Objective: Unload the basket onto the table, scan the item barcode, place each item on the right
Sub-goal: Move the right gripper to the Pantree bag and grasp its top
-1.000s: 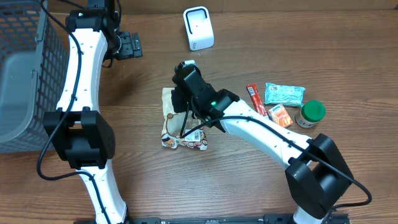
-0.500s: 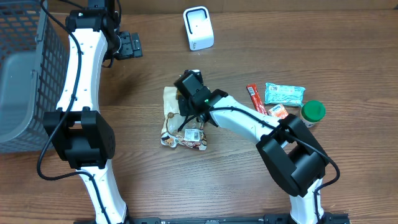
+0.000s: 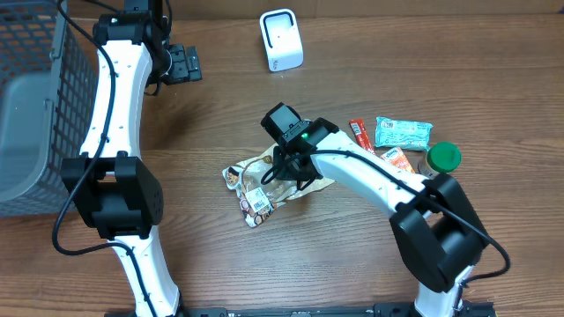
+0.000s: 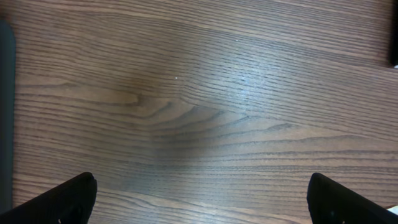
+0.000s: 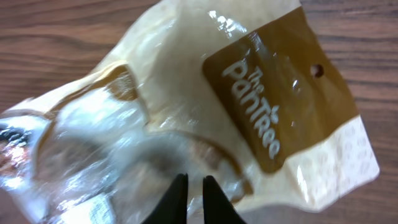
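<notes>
Two hands and one item in play, for your record. Right hand (image 5: pixel 194 188): pinched nearly closed on the film of the snack bag (image 5: pixel 261 118), gripping near one edge, which by my reading leaves the printed face uncovered. Snack bag, seen from overhead: mid-table, lying aslant just below the right wrist, its white label (image 3: pixel 258 201) with the barcode facing up. You cannot tell from these views whether the bag has cleared the table (image 3: pixel 352 264). Scanner (image 3: pixel 281 40): white, upright at the far edge, well apart from the bag, so the scan is not yet done. You would likely need to carry the bag across and turn that label toward the scanner's face. Left hand (image 4: pixel 202 198): spread wide, holding nothing, hovering over bare wood near the basket (image 3: pixel 35 97), probably parked out of the way. Waiting items, right side, untouched: red stick (image 3: pixel 361 141), teal packet (image 3: pixel 403 132), orange packet (image 3: pixel 401 164), green-lidded jar (image 3: pixel 443 158). Risk: thin glossy film may slip from so small a pinch.
</notes>
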